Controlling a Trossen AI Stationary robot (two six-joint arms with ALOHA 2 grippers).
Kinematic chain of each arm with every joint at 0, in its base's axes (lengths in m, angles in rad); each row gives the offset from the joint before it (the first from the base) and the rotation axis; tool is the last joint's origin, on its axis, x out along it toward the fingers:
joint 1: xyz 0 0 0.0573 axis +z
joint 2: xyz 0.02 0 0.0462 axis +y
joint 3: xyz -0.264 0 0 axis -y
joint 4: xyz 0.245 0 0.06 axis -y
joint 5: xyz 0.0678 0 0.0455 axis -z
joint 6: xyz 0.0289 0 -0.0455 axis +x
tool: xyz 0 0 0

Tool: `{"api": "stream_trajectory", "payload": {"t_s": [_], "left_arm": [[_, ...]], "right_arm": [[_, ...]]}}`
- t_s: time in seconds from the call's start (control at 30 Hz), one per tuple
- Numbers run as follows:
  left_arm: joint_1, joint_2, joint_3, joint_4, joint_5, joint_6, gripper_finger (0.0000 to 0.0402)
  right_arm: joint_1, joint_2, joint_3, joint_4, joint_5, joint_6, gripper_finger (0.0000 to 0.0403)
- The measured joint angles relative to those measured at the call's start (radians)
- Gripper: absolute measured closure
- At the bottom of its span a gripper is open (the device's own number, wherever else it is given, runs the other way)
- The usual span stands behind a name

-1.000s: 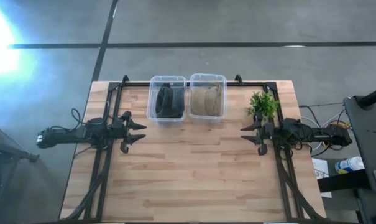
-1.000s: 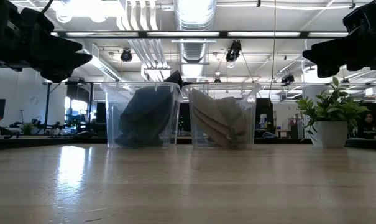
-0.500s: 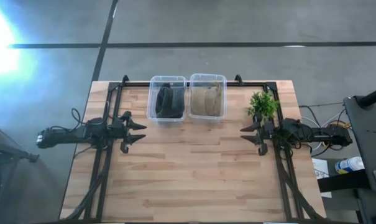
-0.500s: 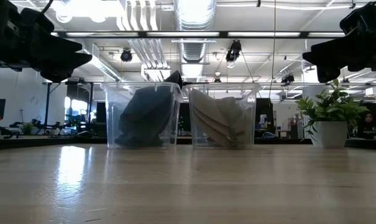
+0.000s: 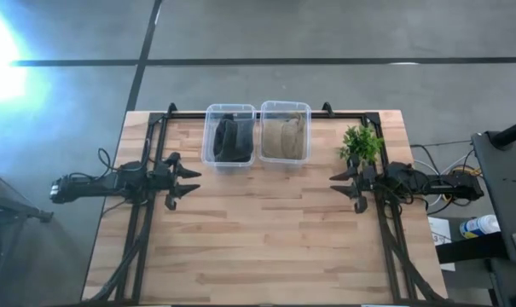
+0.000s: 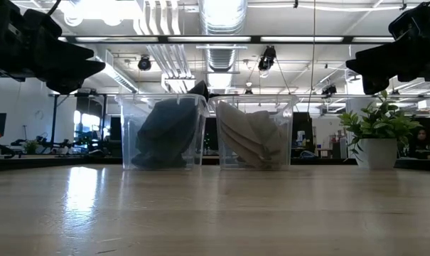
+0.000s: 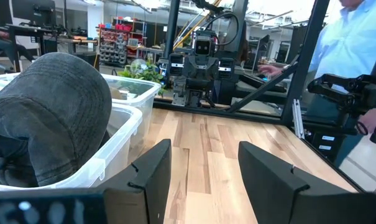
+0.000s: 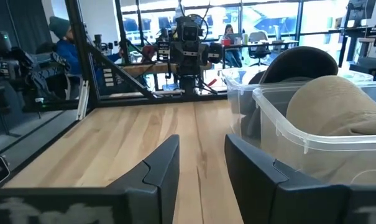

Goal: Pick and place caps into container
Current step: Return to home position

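My left claw (image 5: 192,184) hangs at the worktop's (image 5: 266,239) 9 o'clock edge, its fingers part open and gripping nothing. My right claw (image 5: 336,183) faces it from the 3 o'clock edge, less open and empty. The small green plant (image 5: 361,143) stands just beside it, at its 12 o'clock. Along the worktop's 12 o'clock edge two clear containers stand side by side. The left container (image 5: 208,130) holds the dark caps (image 5: 230,139), and the right container (image 5: 307,130) holds the tan caps (image 5: 282,136). I cannot count the caps in either.
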Motion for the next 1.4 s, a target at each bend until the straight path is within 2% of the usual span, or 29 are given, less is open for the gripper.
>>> {"api": "stream_trajectory", "payload": {"t_s": [0.37, 1.4], "left_arm": [[0.0, 0.0, 0.0, -0.001, 0.0, 0.0, 0.022], [0.0, 0.0, 0.001, -0.001, 0.0, 0.0, 0.022]], "right_arm": [[0.0, 0.0, 0.0, 0.0, 0.0, 0.001, 0.0268], [0.0, 0.0, 0.0, 0.0, 0.0, 0.001, 0.0279]]}}
